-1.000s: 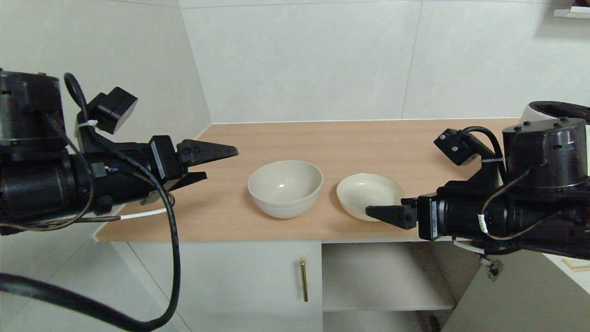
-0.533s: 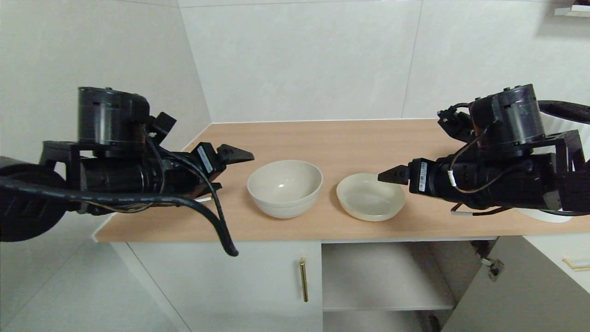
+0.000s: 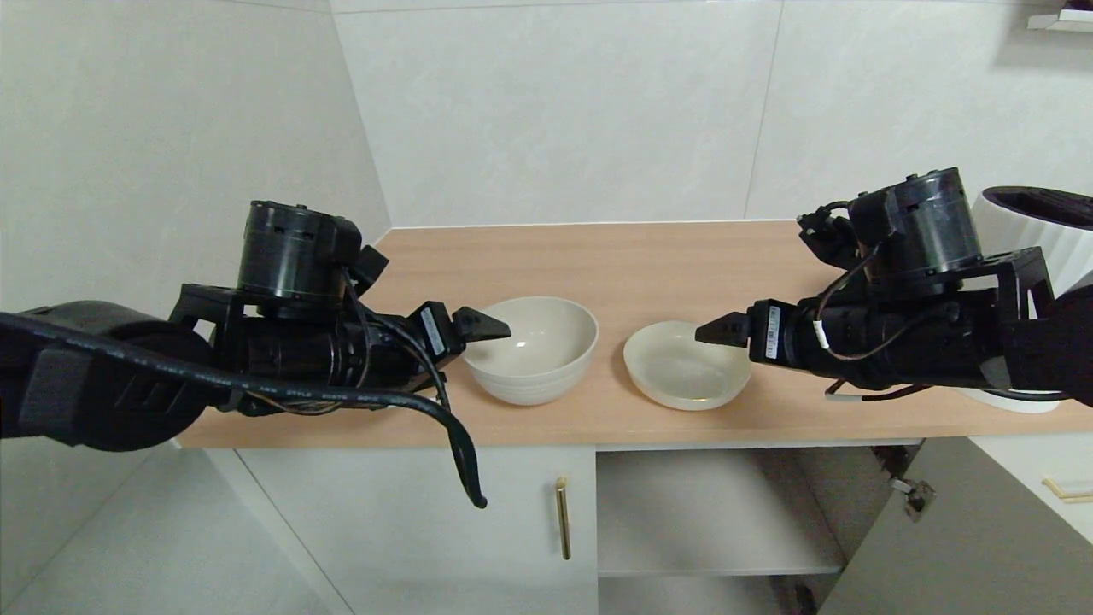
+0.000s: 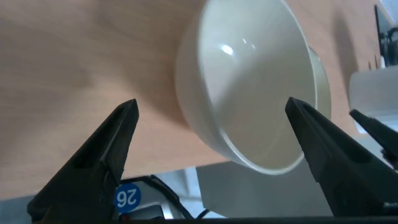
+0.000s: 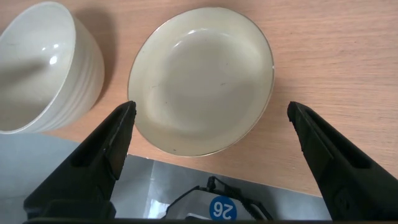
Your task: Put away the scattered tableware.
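Deep bowl: the cream one (image 3: 529,346) was sitting upright on the wooden counter (image 3: 632,265), pretty close to the front edge, toward the left.
Shallow bowl: a flatter cream dish (image 3: 686,363) was just to the right of the deep bowl, also upright. There was a small gap between them, so they weren't touching.
Left gripper: this one (image 4: 211,102) came in from the left at about rim height of the deep bowl, with its fingers spread wide. In the wrist view the bowl sat right between the two fingertips. It had no grip on anything, and honestly I couldn't tell if a finger was touching the rim.
Right gripper: this one (image 5: 211,106) was the same deal from the right side. Its fingers were wide apart and empty, it hung over the shallow bowl, and the dish was framed between the tips.
Cabinet below: there was a closed door with a brass handle (image 3: 561,518) under the deep bowl, and an open compartment with a shelf (image 3: 717,559) under the shallow one.
Other stuff: a white ribbed container (image 3: 1033,213) stood at the far right end of the counter, behind the right arm.
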Robot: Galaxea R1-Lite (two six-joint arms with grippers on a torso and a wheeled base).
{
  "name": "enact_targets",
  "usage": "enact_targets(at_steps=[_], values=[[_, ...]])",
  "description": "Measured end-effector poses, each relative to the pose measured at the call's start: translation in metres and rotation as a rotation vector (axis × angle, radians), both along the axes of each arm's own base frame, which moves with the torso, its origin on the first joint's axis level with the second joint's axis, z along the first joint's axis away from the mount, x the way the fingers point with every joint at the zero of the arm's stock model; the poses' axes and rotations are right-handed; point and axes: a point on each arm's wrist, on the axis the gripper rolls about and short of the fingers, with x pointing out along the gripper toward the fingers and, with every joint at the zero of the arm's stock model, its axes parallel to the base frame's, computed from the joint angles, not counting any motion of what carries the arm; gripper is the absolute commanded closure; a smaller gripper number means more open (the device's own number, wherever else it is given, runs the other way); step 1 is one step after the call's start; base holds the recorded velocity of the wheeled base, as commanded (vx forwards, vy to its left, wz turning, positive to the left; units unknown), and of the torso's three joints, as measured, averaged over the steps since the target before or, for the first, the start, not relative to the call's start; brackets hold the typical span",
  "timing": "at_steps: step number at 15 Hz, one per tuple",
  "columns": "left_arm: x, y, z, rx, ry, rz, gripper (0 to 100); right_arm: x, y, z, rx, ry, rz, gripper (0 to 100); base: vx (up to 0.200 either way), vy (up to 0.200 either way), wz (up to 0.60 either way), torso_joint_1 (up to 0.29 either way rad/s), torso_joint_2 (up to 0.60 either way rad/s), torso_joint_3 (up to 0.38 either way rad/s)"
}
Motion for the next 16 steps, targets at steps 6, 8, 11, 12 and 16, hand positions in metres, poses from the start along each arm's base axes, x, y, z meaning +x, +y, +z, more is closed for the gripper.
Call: enact_targets(at_steps=[6, 8, 11, 12, 16], values=[[0.0023, -0.0030, -0.0058, 0.008, 0.017, -0.007, 0, 0.0006, 0.0002, -0.0011, -0.001, 0.003, -0.001, 0, 0.000, 0.000, 0.00, 0.000, 0.00, 0.000], [0.0027, -0.0033, -0.0066, 0.009, 0.020, -0.008, 0, 0.0005, 0.0003, -0.0013, -0.002, 0.003, 0.000, 0, 0.000, 0.000, 0.00, 0.000, 0.00, 0.000], [0.0020, -0.0050, -0.0081, 0.012, 0.025, -0.014, 100, 0.0006, 0.0002, -0.0013, -0.002, 0.003, 0.000, 0, 0.000, 0.000, 0.00, 0.000, 0.00, 0.000], [0.0019, -0.0053, -0.0084, 0.012, 0.026, -0.015, 100, 0.0005, 0.0003, -0.0013, -0.002, 0.003, 0.000, 0, 0.000, 0.000, 0.00, 0.000, 0.00, 0.000], [0.0017, -0.0052, -0.0083, 0.012, 0.027, -0.017, 100, 0.0005, 0.0006, -0.0021, -0.002, 0.006, 0.001, 0, 0.000, 0.000, 0.00, 0.000, 0.00, 0.000]])
